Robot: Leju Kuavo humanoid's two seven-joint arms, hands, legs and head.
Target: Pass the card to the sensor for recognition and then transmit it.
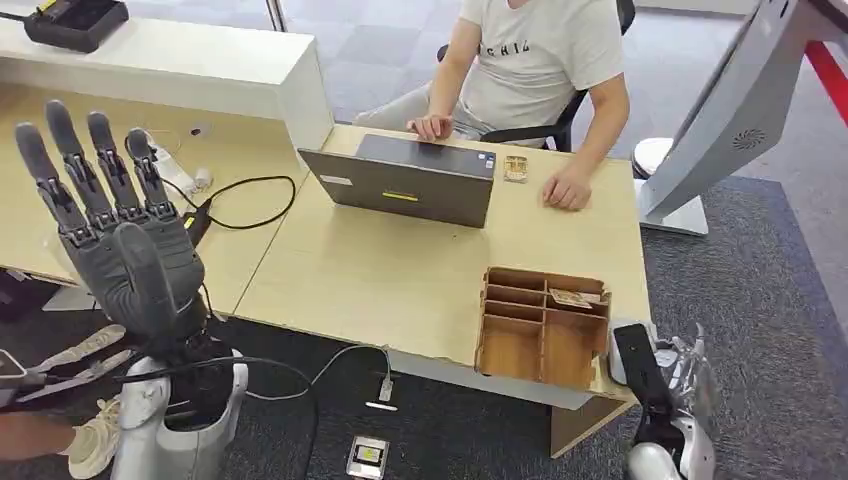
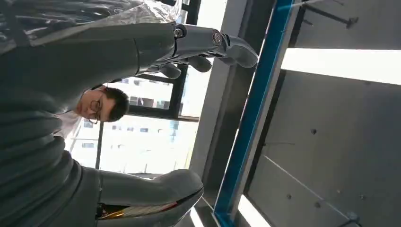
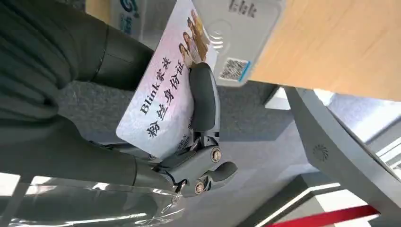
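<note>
Left hand (image 1: 110, 225) was raised high at the left of the head view, fingers straight and spread, holding nothing. The left wrist view showed its fingers (image 2: 208, 45) extended against a ceiling and window, with a person's head behind.

Right hand (image 1: 668, 385) sat low at the desk's near right corner, just off the edge of the table (image 1: 380, 285). In the right wrist view it pinched the card (image 3: 163, 101) between thumb and a finger; the card was white with printed text and small figures. The card's far end was right beside the grey sensor (image 3: 241, 33) at the table edge, overlapping it in that view; contact could not be confirmed.

Wooden divider tray (image 1: 540, 325) stood on the table near the right hand, one small item in a rear compartment. Laptop (image 1: 405, 180) was at the far side, with a seated person (image 1: 540, 70) resting hands beside it.
</note>
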